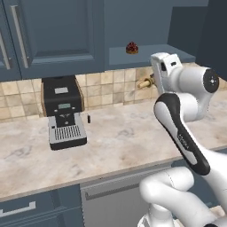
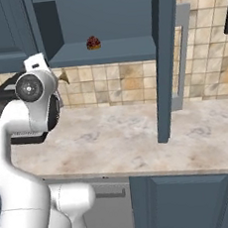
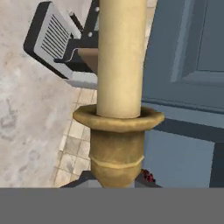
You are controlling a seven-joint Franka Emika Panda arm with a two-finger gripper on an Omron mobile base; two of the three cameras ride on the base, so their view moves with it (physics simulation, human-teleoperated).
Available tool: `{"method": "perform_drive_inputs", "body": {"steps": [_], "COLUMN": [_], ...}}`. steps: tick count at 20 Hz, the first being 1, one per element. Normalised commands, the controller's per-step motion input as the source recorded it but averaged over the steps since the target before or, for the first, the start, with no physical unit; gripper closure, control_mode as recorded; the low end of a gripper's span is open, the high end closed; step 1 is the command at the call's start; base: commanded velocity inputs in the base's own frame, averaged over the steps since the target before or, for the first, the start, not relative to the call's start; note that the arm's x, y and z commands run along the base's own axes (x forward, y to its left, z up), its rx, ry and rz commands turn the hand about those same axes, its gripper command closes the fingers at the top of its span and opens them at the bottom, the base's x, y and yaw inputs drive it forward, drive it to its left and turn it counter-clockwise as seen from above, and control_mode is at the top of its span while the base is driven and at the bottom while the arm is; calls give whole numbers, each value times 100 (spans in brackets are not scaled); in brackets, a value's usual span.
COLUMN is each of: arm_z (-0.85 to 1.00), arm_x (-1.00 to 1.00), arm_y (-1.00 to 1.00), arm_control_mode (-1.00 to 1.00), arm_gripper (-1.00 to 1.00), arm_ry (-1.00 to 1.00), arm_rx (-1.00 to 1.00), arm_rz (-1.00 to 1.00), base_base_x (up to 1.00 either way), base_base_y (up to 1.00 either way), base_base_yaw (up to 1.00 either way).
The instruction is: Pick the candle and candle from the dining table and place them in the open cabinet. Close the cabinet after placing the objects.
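My gripper [image 1: 152,81] is shut on a candle, a thin cream stick [image 3: 120,57] in a brass candlestick [image 3: 116,148]. It lies roughly level in the hand, and its brass end [image 1: 144,83] pokes out toward the tiled wall, just under the open cabinet. In the right base view the same brass end [image 2: 63,79] shows beside the arm's wrist. The cabinet's lower shelf [image 2: 124,51] is a dark blue-grey ledge just above the hand, and its door [image 2: 164,56] swings out toward me with a silver bar handle [image 2: 179,54]. The dining table is out of view.
A small dark red lump [image 1: 131,48] sits on the cabinet shelf [image 1: 150,55]. A black coffee machine [image 1: 65,111] stands on the beige stone counter [image 1: 124,137] against the tiled wall. Closed wall cabinets [image 1: 53,31] hang to the left.
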Motion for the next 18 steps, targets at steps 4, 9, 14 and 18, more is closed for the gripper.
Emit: {"method": "perform_drive_inputs", "body": {"steps": [4, 9, 14, 18], "arm_z": [41, 40, 33, 18], "arm_x": [0, 0, 9, 12], "arm_y": [0, 0, -5, -16], "arm_control_mode": [-100, -100, -100, -100], "arm_gripper": [100, 100, 100, 100], "arm_ry": [5, 9, 8, 4], "arm_rx": [40, 52, 52, 47], "arm_rz": [-23, -24, -14, -9], "base_base_x": [0, 0, 0, 0], "base_base_y": [0, 0, 0, 0], "base_base_yaw": [0, 0, 0, 0]}}
